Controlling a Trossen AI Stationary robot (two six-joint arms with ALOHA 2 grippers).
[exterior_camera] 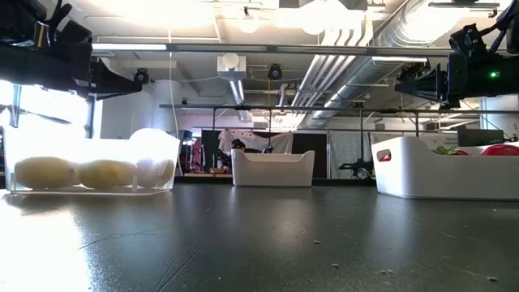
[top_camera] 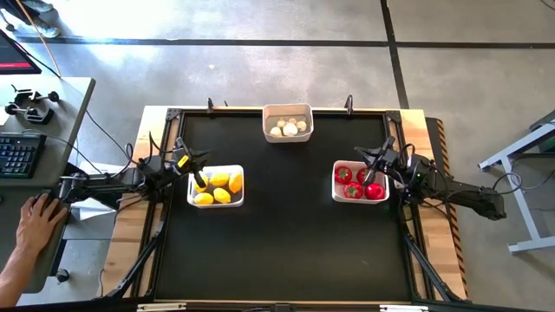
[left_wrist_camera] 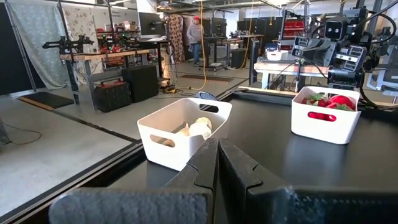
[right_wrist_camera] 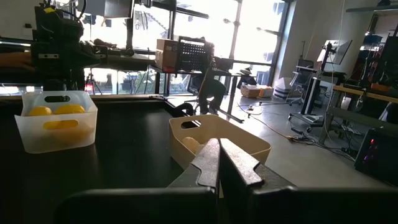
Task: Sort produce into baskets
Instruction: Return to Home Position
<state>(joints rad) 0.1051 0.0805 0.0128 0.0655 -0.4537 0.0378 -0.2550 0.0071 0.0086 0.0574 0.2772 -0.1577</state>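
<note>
We are judging the sorting done: white garlic bulbs [top_camera: 289,128] are sitting in the far white rectangular bin [top_camera: 288,109], yellow lemons [top_camera: 218,186] binned left of it, red tomatoes [top_camera: 354,182] binned right. The left gripper [top_camera: 199,179] and right gripper [top_camera: 375,173] are hovering over those, pinched closed and empty; homing calls for lifting clear.

3 white bins: left bin [top_camera: 215,167], back bin [top_camera: 288,107], right bin [top_camera: 360,163]. Lemons [top_camera: 222,196]: approx. 5, left bin. Tomatoes [top_camera: 353,190]: 4, right bin. Garlic bulbs [top_camera: 290,130]: 4 or 5, exact no. unclear, back bin. Robot arms [top_camera: 130,179]: 2.
</note>
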